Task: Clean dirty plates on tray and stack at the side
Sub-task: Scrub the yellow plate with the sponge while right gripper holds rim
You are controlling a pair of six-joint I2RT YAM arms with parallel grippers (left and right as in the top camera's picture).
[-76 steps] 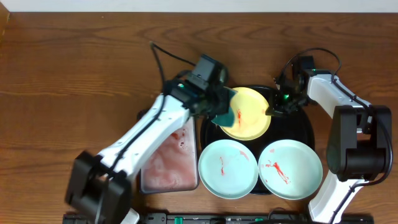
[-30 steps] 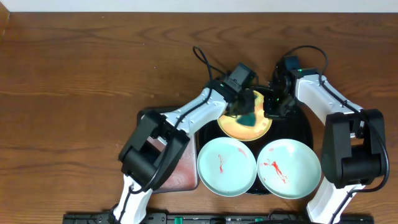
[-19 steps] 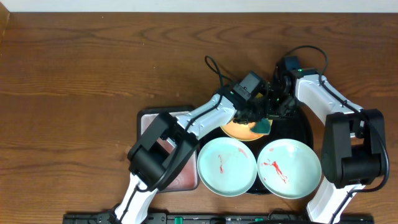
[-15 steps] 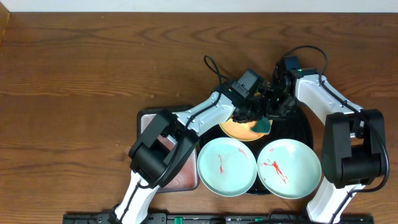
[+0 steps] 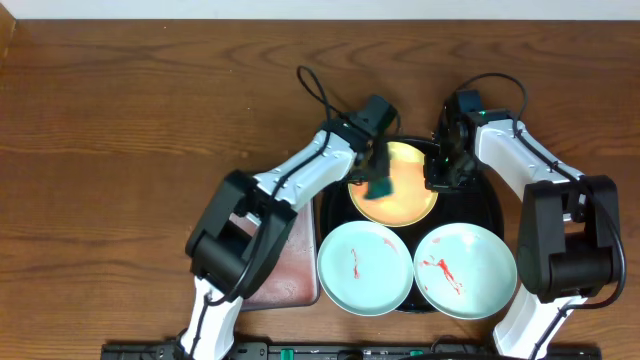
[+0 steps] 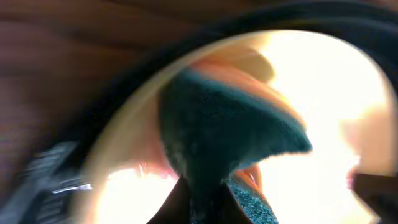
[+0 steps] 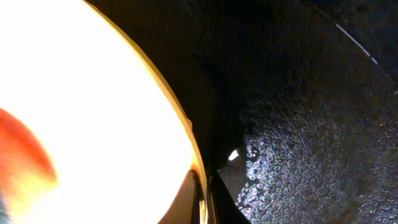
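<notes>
The pale yellow plate (image 5: 400,192) sits at the back of the black tray (image 5: 488,208). My left gripper (image 5: 378,180) is shut on a dark teal sponge (image 6: 217,134) and presses it on the plate's left part. My right gripper (image 5: 436,178) is shut on the yellow plate's right rim (image 7: 198,180), one finger on each side of the edge. Two mint-white plates, the left one (image 5: 366,268) and the right one (image 5: 466,272), lie at the front of the tray, each with red smears in the middle.
A pinkish rectangular tray (image 5: 292,272) lies left of the black tray, partly under my left arm. Wooden table (image 5: 120,130) spreads to the left and back. Cables loop above both wrists.
My left gripper has swept the sponge from the plate's right side back to its left side. My right gripper has stayed on the plate's rim.
</notes>
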